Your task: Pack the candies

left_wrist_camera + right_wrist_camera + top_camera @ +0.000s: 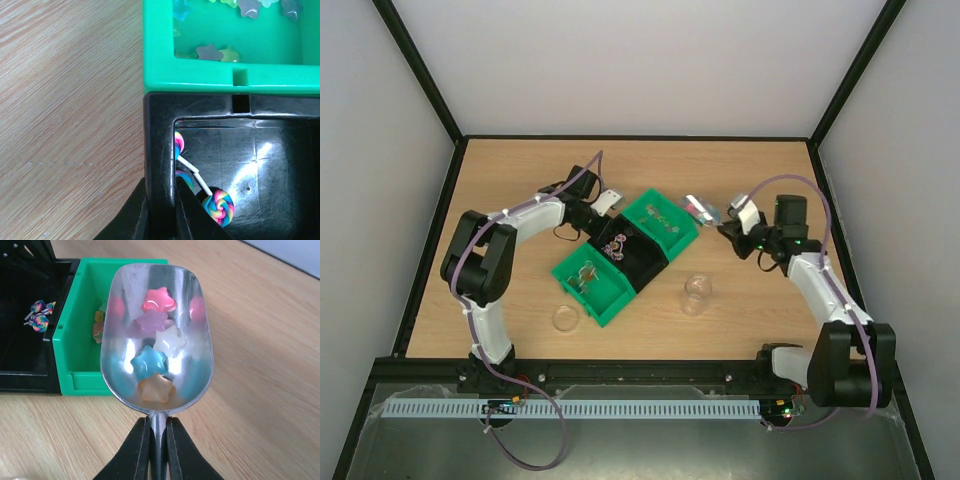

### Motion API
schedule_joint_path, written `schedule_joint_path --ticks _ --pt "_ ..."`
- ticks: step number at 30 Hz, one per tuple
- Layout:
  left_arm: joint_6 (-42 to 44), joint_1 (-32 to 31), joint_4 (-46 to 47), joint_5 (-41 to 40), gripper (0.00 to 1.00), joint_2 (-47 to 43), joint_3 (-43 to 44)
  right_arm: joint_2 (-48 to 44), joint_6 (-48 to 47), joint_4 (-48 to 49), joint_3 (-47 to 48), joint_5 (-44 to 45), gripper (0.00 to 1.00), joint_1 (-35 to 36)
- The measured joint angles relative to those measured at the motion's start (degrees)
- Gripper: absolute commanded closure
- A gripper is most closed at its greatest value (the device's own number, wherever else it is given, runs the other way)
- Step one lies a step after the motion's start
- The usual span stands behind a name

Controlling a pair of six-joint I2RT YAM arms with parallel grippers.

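Candies, five little stars in pink, purple, white, blue and orange, lie in the bowl of a metal scoop. The right gripper has its jaws closed tight on the scoop's thin handle and holds it level just beside the green bin, where more stars lie on the floor. The left gripper sits with one finger on each side of the black bin wall, closed on it, seemingly to steady the row of bins (the black one holds only striped lollipops).

I judge the task to be early. One scoopful is lifted, but it has not yet gone into anything. A clear jar stands open on the table near the right arm, and what looks like its lid lies well apart, on the left side. Whether the jar holds any candies is too small to tell. What's left is carrying the scoop over the jar, tipping it in, probably scooping again, then closing the jar.
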Motion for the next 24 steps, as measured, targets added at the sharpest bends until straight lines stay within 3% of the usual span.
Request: schedule_joint_path --ticks 10,18,24 --pt "0.20 0.13 -0.04 0.00 0.98 0.42 0.55 -6.95 -18.25 -24.46 8.02 -7.23 0.99 -13.38" --pt "0.33 0.13 -0.02 0.00 0.98 0.42 0.55 -15.30 -30.25 -42.27 9.73 -8.22 0.99 -16.90" --pt "0.48 0.15 -0.02 0.02 0.98 0.42 0.55 -23.23 -33.05 -48.74 9.09 -8.11 0.99 -17.05"
